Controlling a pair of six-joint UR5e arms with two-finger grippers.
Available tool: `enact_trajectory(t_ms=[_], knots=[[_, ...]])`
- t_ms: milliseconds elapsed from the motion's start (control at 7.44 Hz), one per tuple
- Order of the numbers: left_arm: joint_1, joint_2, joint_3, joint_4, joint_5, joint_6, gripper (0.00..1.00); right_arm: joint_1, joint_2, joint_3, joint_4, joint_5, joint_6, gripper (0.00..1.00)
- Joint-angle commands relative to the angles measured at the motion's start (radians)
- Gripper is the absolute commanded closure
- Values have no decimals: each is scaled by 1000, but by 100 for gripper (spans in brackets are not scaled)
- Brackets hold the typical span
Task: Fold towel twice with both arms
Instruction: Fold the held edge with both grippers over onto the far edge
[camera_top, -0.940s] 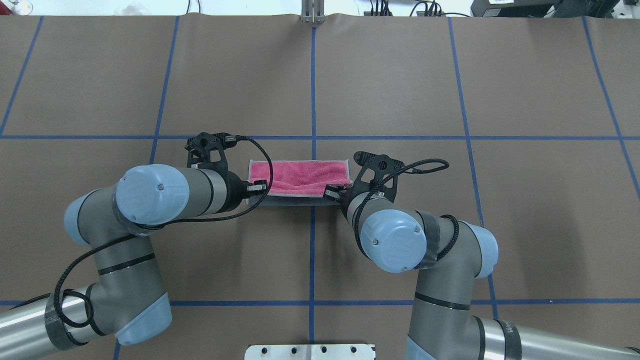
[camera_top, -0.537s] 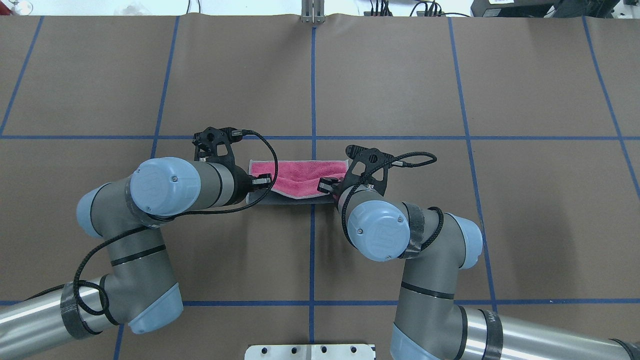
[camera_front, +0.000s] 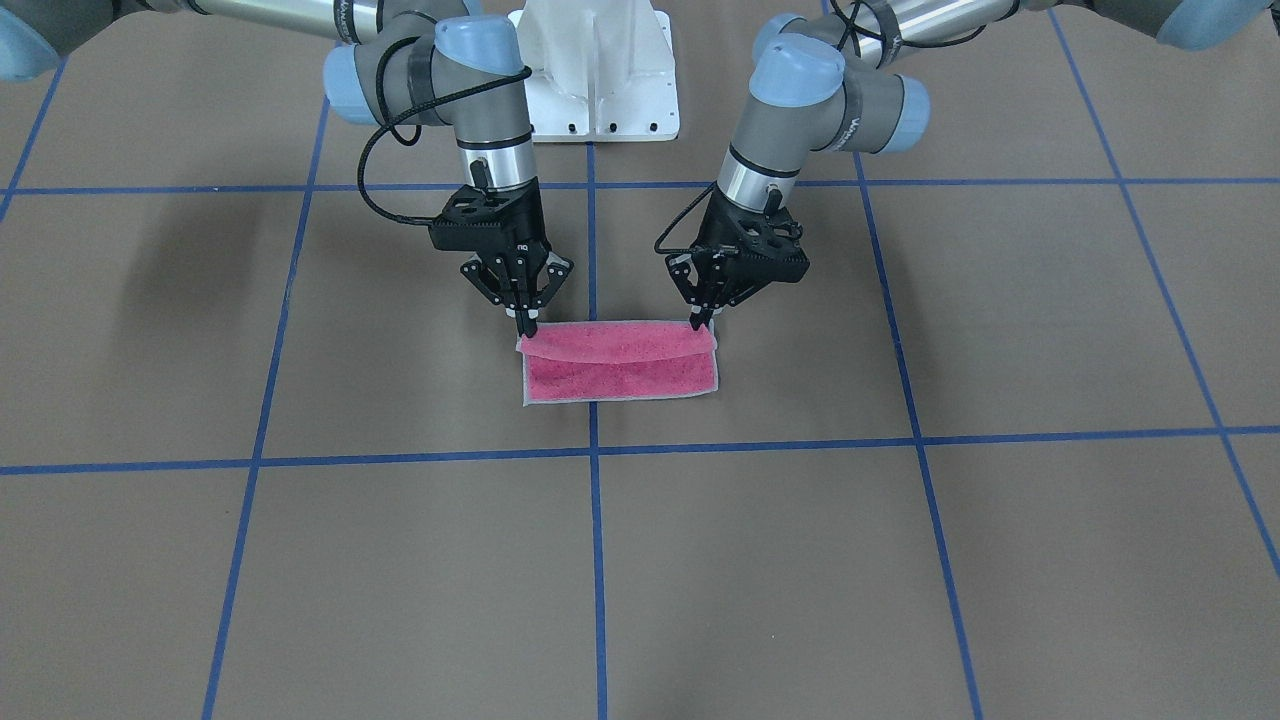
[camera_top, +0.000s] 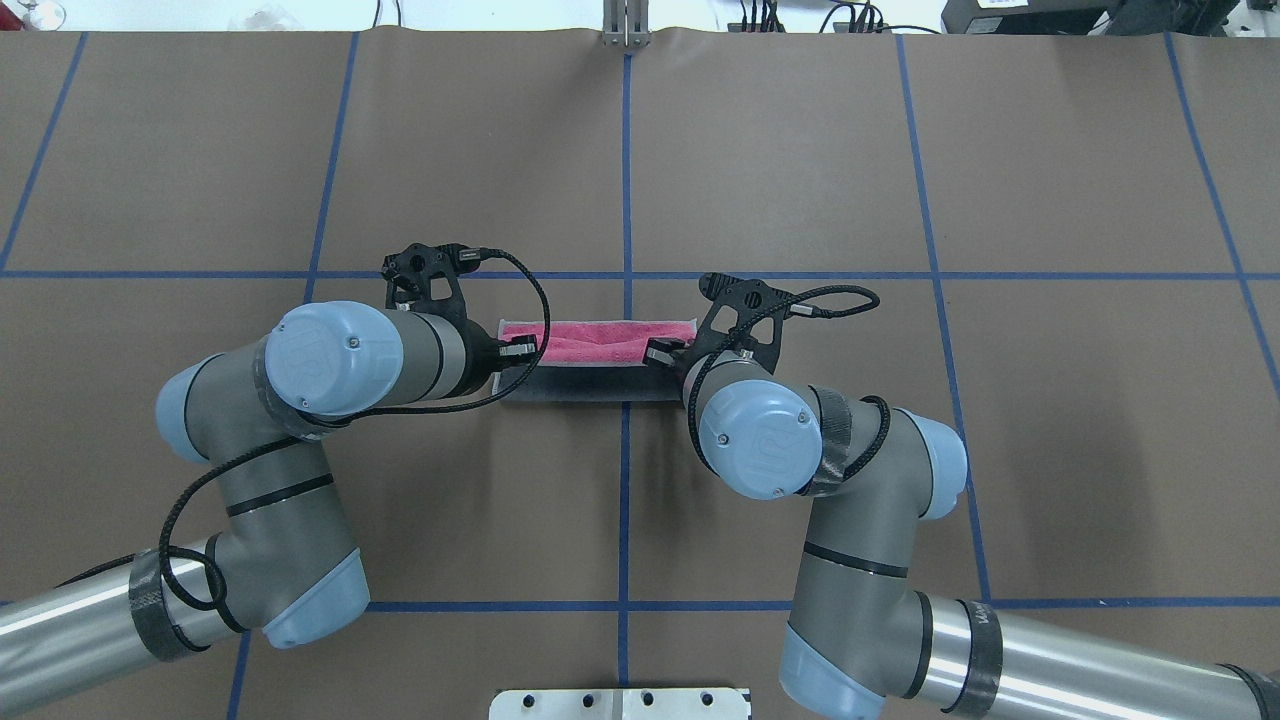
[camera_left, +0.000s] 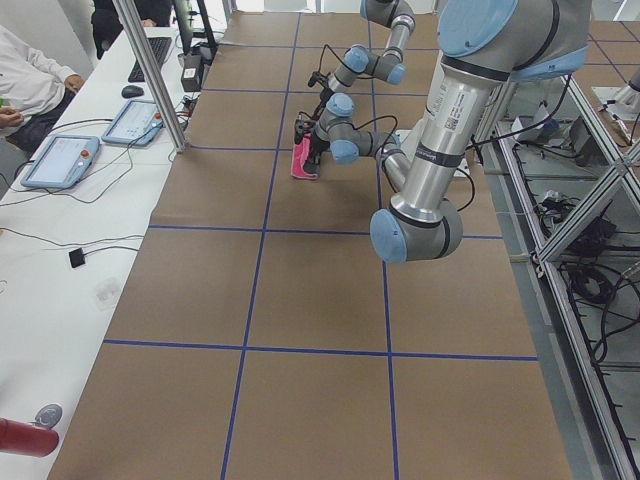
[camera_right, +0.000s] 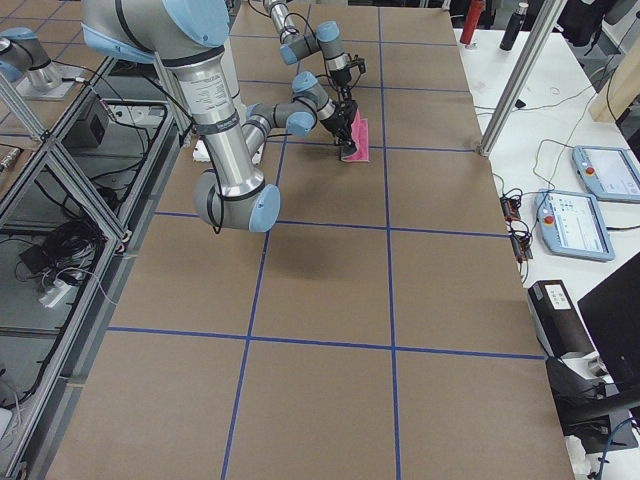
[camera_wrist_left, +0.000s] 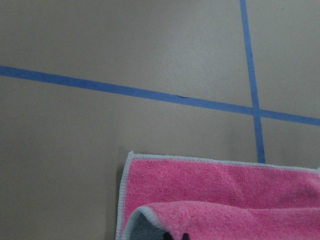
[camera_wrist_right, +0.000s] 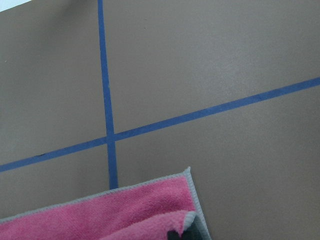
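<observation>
The towel (camera_front: 620, 372) lies on the surface (camera_front: 900, 560), pink face up, straddling the central blue tape line (camera_front: 598, 560) in the grid row directly in front of the robot. The towel edge nearest the robot is raised off the surface and curled forward over the pink face as a shallow flap. The overhead view shows the dark grey face on the back of this flap, bordered by the light grey stitched edge. The far edge rests flat on the surface. The left pincer (camera_front: 702, 322) is closed on the raised corner at the robot's left end of the towel. The right pincer (camera_front: 527, 328) is closed on the raised corner at the opposite end. Both pincers point steeply downward with their fingers pinched together. Each wrist view shows only a dark sliver of fingertip at its bottom border, beside the curled corner, so the depth of the grip cannot be determined there. The left arm (camera_top: 320, 370) and the right arm (camera_top: 770, 450) reach in from either side, wrists bent inward toward the towel. The white pedestal base (camera_front: 598, 90) stands behind them. In the left side view, a person (camera_left: 25, 75) in a white sleeve sits at the upper-left edge.
</observation>
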Motion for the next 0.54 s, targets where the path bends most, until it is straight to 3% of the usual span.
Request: enact_trajectory(t_ms=[0, 134, 403], knots=[[-2, -9, 25, -2, 1, 1, 40, 10, 24, -35, -1, 2, -2, 18], [-4, -20, 36, -2, 3, 3, 0, 21, 53, -67, -1, 4, -4, 1], [-54, -37, 37, -2, -3, 1, 0, 73, 86, -77, 2, 86, -23, 1]])
